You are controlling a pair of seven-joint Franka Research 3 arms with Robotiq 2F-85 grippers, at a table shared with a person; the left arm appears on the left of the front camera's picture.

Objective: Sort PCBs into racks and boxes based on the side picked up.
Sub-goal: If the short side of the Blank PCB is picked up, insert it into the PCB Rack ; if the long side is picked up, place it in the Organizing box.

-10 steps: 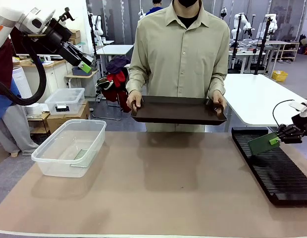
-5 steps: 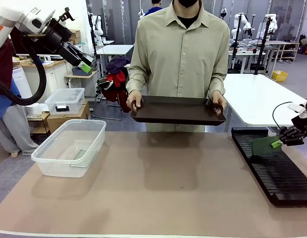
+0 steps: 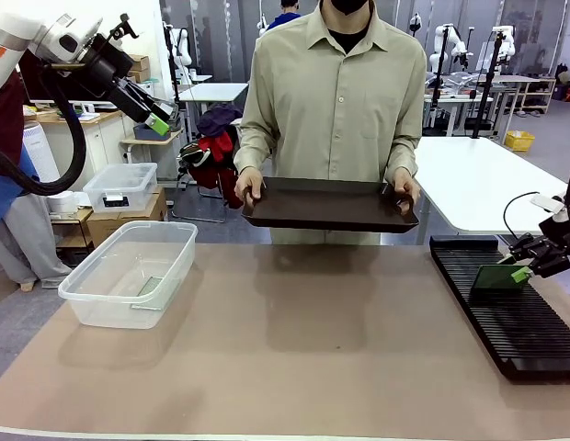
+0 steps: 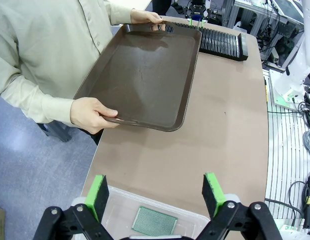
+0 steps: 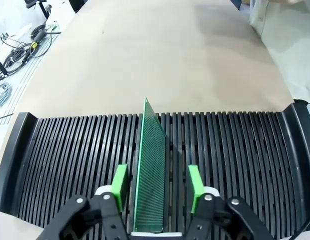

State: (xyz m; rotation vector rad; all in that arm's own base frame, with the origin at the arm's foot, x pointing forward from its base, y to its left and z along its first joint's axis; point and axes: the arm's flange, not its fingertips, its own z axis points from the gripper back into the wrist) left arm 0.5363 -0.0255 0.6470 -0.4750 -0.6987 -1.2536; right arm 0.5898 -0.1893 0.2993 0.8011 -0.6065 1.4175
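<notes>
At the lower centre of the right wrist view, a green PCB (image 5: pixel 150 170) stands on edge between the right gripper's (image 5: pixel 157 186) jaws, which look spread slightly clear of both faces, so released. Its long axis runs along a slot of the black rack (image 5: pixel 235 150), straight ahead of the jaws. The left gripper (image 4: pixel 155 192), jaws wide and empty, hangs above the clear box (image 4: pixel 195 217) holding another PCB (image 4: pixel 154 221). No legible writing shows.
</notes>
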